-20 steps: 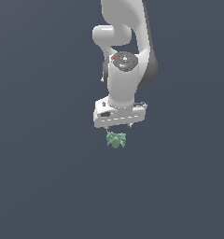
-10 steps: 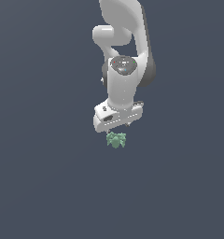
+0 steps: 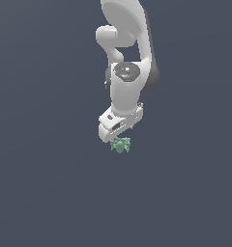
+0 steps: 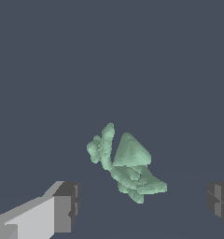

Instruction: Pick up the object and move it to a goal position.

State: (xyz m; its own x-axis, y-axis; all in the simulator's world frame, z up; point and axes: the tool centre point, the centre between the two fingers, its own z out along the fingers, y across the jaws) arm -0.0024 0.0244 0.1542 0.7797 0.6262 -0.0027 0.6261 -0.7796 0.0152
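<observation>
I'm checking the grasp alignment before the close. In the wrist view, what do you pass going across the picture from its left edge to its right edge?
Grey-padded white finger of the end effector → small pale-green spiky, lumpy object → dark grey finger pad at the right edge. Neither finger touches the object.

Even, soft, shadowless light on a flat dark ground; sharp, glare-free, coarsely faceted renders.
</observation>
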